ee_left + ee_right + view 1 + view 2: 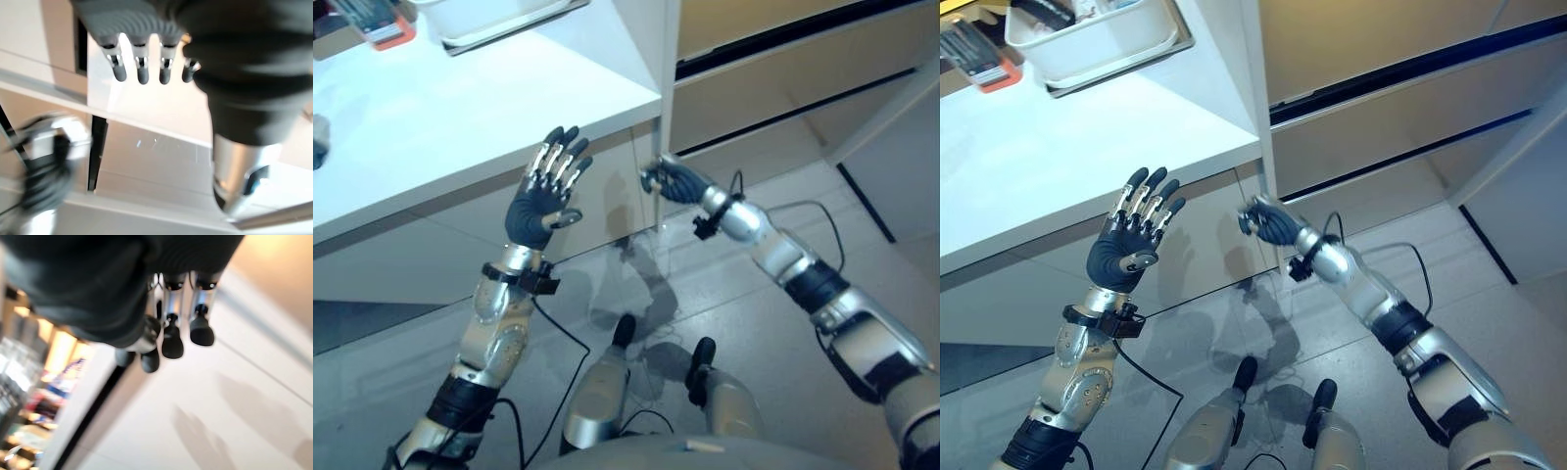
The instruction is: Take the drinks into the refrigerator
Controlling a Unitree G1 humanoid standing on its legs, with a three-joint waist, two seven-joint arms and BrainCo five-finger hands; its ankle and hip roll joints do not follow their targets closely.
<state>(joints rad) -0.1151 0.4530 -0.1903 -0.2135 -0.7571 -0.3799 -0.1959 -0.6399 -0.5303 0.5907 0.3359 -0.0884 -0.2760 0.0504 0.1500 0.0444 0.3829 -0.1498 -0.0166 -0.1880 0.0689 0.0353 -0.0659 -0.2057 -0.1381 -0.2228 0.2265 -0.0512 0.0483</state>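
Observation:
My left hand (540,201) is raised in front of the white counter's (460,108) front panel, fingers (142,68) straight and spread, holding nothing. My right hand (1265,222) reaches left toward the lower corner of the white upright panel (646,59) that ends the counter. It hangs just short of that edge. Its fingers (172,340) are closed with nothing between them and the thumb. In the right wrist view, blurred coloured items (34,401) stand on lit shelves beyond a dark gap.
A white tray (1097,44) and an orange-rimmed object (382,24) lie on the counter's far part. Right of the upright panel is a beige cabinet front (783,88) with dark horizontal gaps. Grey tiled floor (724,294) lies below.

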